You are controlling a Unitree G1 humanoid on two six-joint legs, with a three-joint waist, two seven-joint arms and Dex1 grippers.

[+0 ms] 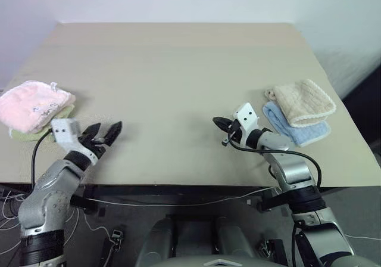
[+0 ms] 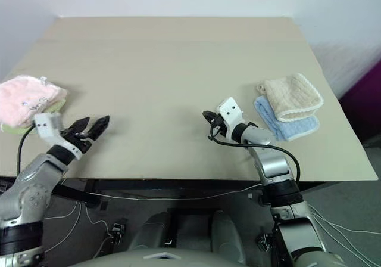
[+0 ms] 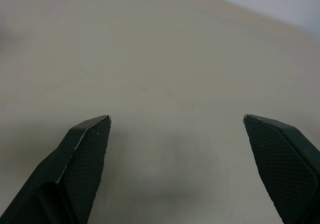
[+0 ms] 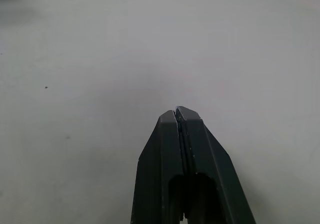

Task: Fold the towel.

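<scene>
The pale pink towel (image 1: 28,105) lies folded in a bundle at the table's left edge, resting on a light green folded towel (image 1: 30,133). My left gripper (image 1: 107,130) stands open just right of the bundle, over bare tabletop, with nothing between its fingers (image 3: 82,156). My right gripper (image 1: 219,123) is shut and empty right of the table's middle, pointing left; its closed fingers (image 4: 180,149) hover over bare table.
A beige folded towel (image 1: 301,102) lies on a blue folded towel (image 1: 300,129) near the table's right edge, just right of my right arm. The wide beige table (image 1: 178,64) stretches between the two piles. Cables hang below the front edge.
</scene>
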